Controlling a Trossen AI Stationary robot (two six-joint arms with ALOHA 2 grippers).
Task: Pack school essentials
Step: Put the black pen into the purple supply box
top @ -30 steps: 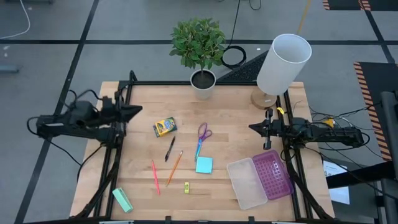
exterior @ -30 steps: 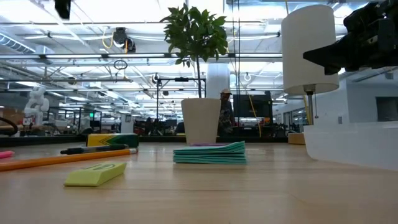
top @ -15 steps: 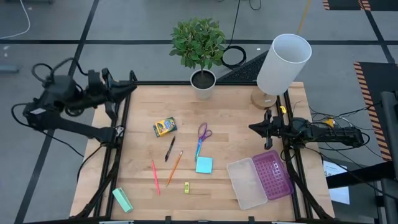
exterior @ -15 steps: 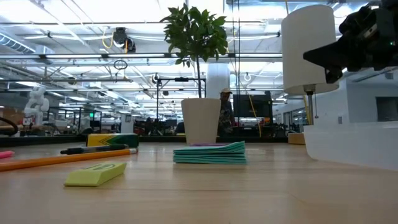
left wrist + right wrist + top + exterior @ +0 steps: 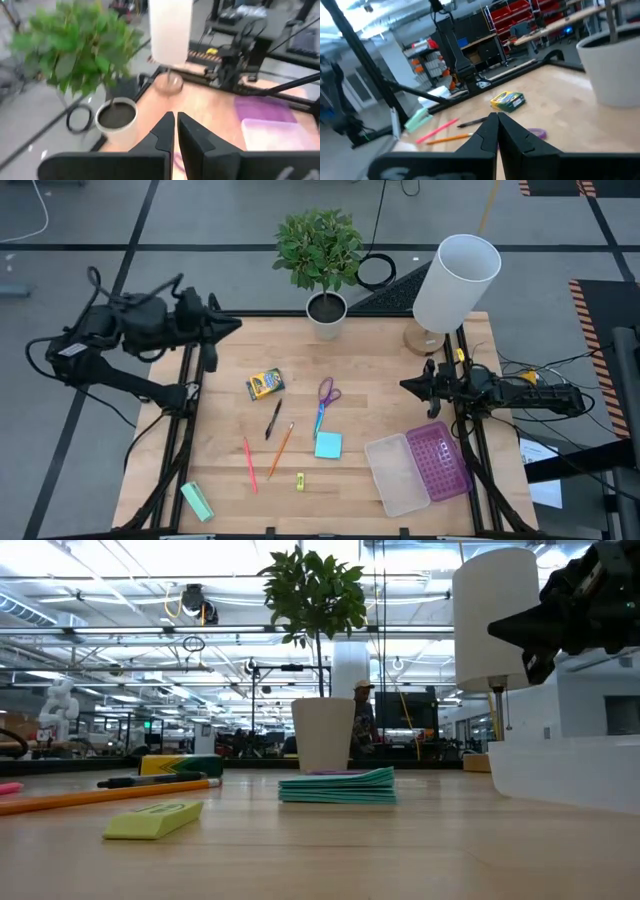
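The left pincer (image 5: 228,326) hangs over the bench's (image 5: 380,370) far-left corner, fingers pressed together and empty. Moving rightward, the mint-green block (image 5: 197,501) lies at the near-left edge. Mid-bench sit the crayon box (image 5: 265,384), black pen (image 5: 273,420), red pencil (image 5: 249,464), orange pencil (image 5: 281,449), tiny yellow piece (image 5: 299,481), purple-handled scissors (image 5: 324,404) and sticky-note pad (image 5: 328,445). All look light; the pencils and pen are thin, stiff and likely to roll, best pinched mid-shaft. The pad is flat and hard to get under. Further right lies an open case (image 5: 418,470), clear and purple halves. The right pincer (image 5: 408,386) waits at the right edge, closed. The case's depth is hard to judge.
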